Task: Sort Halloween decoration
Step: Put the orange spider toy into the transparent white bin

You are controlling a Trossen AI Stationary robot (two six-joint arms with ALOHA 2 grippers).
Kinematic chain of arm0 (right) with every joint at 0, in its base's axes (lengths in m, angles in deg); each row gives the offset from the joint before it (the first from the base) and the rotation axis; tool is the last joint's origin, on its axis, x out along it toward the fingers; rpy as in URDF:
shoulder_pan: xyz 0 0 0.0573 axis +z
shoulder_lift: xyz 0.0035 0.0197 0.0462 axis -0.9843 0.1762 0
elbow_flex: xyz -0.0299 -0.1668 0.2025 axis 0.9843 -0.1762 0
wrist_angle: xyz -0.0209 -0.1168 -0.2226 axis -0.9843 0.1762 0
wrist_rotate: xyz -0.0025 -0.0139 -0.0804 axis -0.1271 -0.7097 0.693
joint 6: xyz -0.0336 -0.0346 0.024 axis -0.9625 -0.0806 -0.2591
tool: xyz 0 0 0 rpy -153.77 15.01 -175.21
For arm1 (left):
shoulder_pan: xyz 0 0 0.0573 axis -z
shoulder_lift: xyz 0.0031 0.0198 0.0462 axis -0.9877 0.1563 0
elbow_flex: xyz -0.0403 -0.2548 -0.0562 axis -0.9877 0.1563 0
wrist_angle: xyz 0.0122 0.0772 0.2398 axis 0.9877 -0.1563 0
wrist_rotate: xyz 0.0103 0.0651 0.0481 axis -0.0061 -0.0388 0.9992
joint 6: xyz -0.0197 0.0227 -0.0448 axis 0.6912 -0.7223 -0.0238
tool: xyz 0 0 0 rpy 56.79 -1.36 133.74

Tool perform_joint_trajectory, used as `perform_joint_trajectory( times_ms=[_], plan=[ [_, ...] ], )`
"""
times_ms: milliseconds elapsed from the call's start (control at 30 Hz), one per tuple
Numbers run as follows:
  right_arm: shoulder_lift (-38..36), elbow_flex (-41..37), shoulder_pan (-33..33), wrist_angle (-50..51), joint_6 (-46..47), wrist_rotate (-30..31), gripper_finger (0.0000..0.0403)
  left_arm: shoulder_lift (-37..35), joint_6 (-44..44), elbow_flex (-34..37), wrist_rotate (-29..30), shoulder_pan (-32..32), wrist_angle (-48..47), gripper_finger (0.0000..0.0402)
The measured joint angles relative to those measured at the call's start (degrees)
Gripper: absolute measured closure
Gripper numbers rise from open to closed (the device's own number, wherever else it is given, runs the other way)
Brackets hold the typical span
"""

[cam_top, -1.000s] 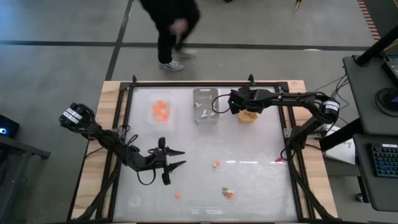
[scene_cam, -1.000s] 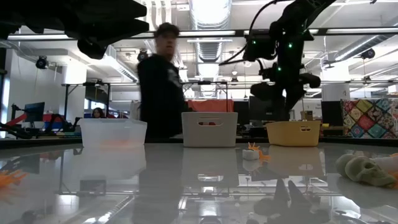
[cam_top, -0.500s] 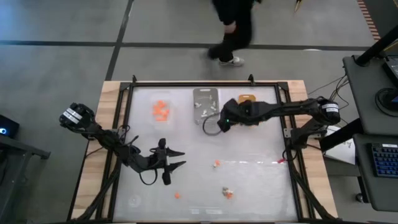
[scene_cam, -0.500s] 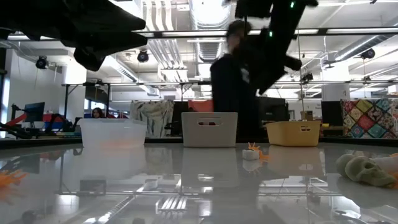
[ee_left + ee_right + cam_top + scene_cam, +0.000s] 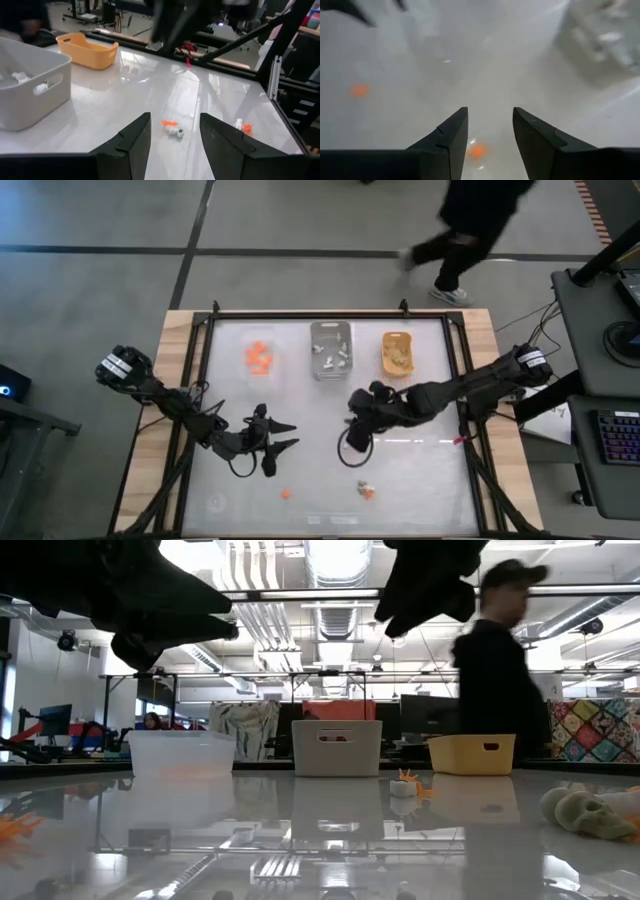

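Observation:
Small Halloween decoration pieces lie scattered on the white table: an orange one (image 5: 286,494) and a white-and-orange one (image 5: 366,491) near the front edge. A third, orange and white (image 5: 172,128), lies mid-table. My right gripper (image 5: 352,420) hangs open above the table's middle, pointing slantwise down, and an orange piece (image 5: 477,150) shows on the table between its fingers. My left gripper (image 5: 292,434) stands open and nearly level at the left, aimed toward the mid-table piece, with nothing between its fingers.
Along the far edge stand a clear tray (image 5: 260,358) with orange pieces, a grey tray (image 5: 331,348) with white pieces and an orange-yellow tray (image 5: 398,352). A grey skull-like piece (image 5: 585,812) lies near the low camera. A person (image 5: 470,220) walks behind the table.
My right gripper has swung from over the orange-yellow tray at the far edge toward the near edge and the left, to above the table's middle, tipping upward; it stays open. The person behind the table has walked from left to right.

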State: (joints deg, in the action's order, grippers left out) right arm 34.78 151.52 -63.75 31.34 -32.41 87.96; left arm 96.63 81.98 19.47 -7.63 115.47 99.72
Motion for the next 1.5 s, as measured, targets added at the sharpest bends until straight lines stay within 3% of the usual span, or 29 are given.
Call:
perform_joint_trajectory(
  times_ms=[367, 933, 1500],
  plan=[
    [1.7, -0.2, 3.3, -0.8, 8.9, -7.4, 0.0257, 0.0, 0.1, 0.0, 0.0, 0.0, -0.8, 0.0248],
    [12.3, 1.6, 1.7, 0.0, 23.0, -10.1, 0.0268, -2.7, -2.5, 0.0, 0.6, 0.0, -2.6, 0.0248],
    [28.4, 16.2, -0.3, 16.0, 25.6, -10.5, 0.0267, -10.8, -6.4, 0.0, 2.4, 0.0, -9.7, 0.0248]
  ],
)
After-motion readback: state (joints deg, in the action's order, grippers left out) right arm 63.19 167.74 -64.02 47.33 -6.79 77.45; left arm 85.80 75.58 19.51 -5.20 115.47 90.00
